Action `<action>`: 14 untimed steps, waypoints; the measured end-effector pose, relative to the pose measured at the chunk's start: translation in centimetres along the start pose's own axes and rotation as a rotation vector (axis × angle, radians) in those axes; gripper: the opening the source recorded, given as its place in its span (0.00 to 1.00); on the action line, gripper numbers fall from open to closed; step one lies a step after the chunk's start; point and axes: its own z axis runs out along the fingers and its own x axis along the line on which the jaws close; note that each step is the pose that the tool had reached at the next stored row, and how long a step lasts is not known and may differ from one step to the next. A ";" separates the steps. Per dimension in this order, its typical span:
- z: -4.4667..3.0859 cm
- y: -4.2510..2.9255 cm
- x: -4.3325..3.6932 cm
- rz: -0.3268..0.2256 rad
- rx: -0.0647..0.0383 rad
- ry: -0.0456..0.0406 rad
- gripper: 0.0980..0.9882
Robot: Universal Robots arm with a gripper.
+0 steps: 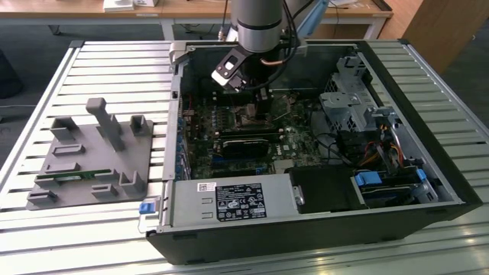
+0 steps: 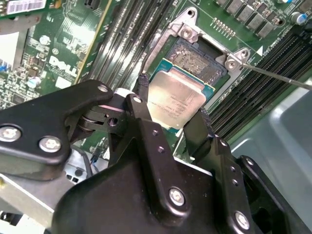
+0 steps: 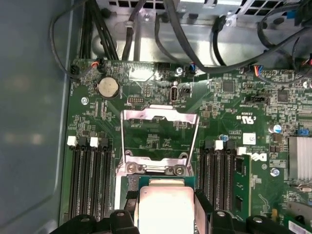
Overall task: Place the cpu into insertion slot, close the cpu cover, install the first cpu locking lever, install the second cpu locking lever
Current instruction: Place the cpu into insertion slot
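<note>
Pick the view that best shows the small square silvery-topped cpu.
Second wrist view: the silvery square cpu shows nearly its whole top. First wrist view cuts it at the picture's edge; exterior view: too small to tell.

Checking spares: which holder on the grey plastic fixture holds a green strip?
The long low holder nearer the camera than the tall grey post; its green strip sets it apart, others look bare.

The cpu (image 2: 180,100) has a silvery-grey top and a green rim. The gripper (image 2: 172,97) is black. The cover (image 3: 158,115) is bright silver. The motherboard (image 3: 234,97) is green, with black memory slots (image 3: 87,170), white latches (image 3: 71,141) and a silver coin cell (image 3: 107,87). The case (image 1: 306,235) is black with a blue tab (image 1: 148,207). The table (image 1: 114,63) is striped in pale grey slats, and the fixture (image 1: 91,154) is plain grey.
</note>
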 end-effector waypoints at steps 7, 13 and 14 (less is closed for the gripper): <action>1.00 -0.41 0.14 -0.001 0.000 0.0017 0.49; 1.36 -0.50 0.20 -0.001 0.000 0.0033 0.49; 1.40 -0.51 0.23 -0.001 0.000 0.0034 0.49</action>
